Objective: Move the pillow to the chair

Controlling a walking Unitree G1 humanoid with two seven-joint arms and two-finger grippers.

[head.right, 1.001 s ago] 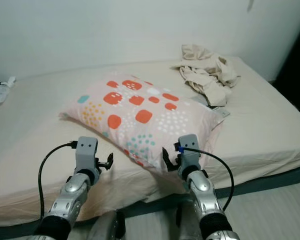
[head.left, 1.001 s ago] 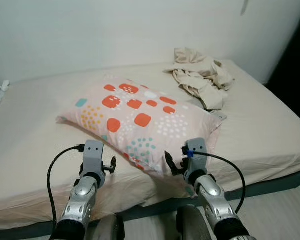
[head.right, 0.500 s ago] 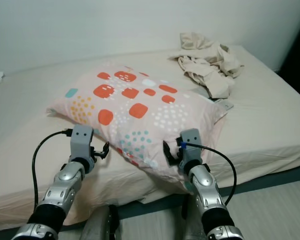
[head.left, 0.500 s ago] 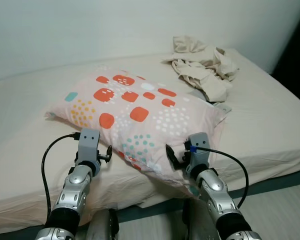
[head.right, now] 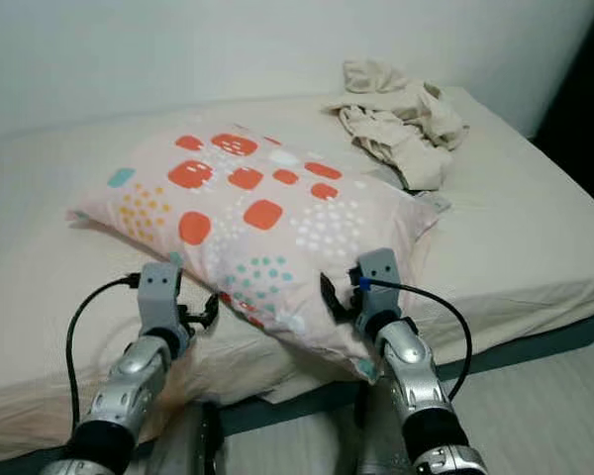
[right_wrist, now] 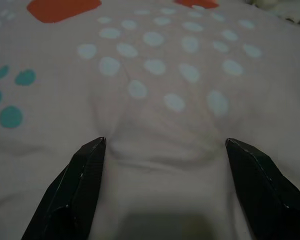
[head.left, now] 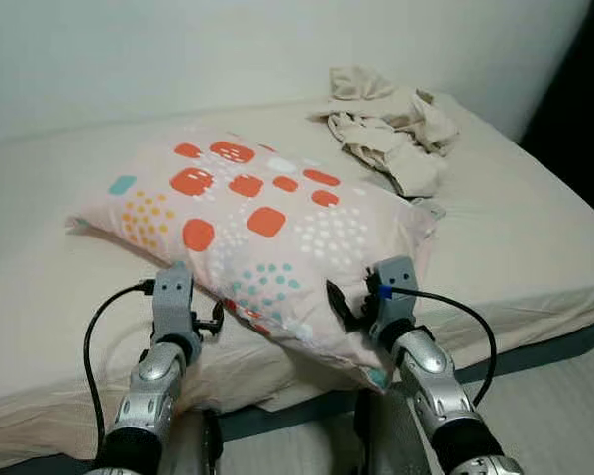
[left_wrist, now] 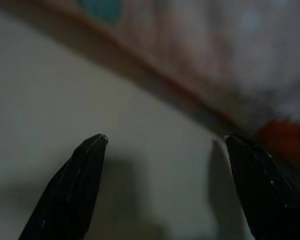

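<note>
Bed (head.left: pixel 535 247): beige sheet, set against a pale wall
Pillow (head.left: pixel 267 233): laid on the bed near its front edge, orange and teal spots
Left hand (head.left: pixel 210 319): fingers held apart, at the pillow's near edge
Right hand (head.left: pixel 342 307): fingers spread, pressed against the pillow
Crumpled cloth (head.left: pixel 386 139): heaped behind the pillow

Pillow (head.left: pixel 257 237) near edge hidden behind the right gripper (head.right: pixel 339 300), left wrist view blurred and dim, bed (head.left: pixel 535 247) cut off at both sides, rumpled cloth heap (head.left: pixel 386 134) too crumpled to identify
</note>
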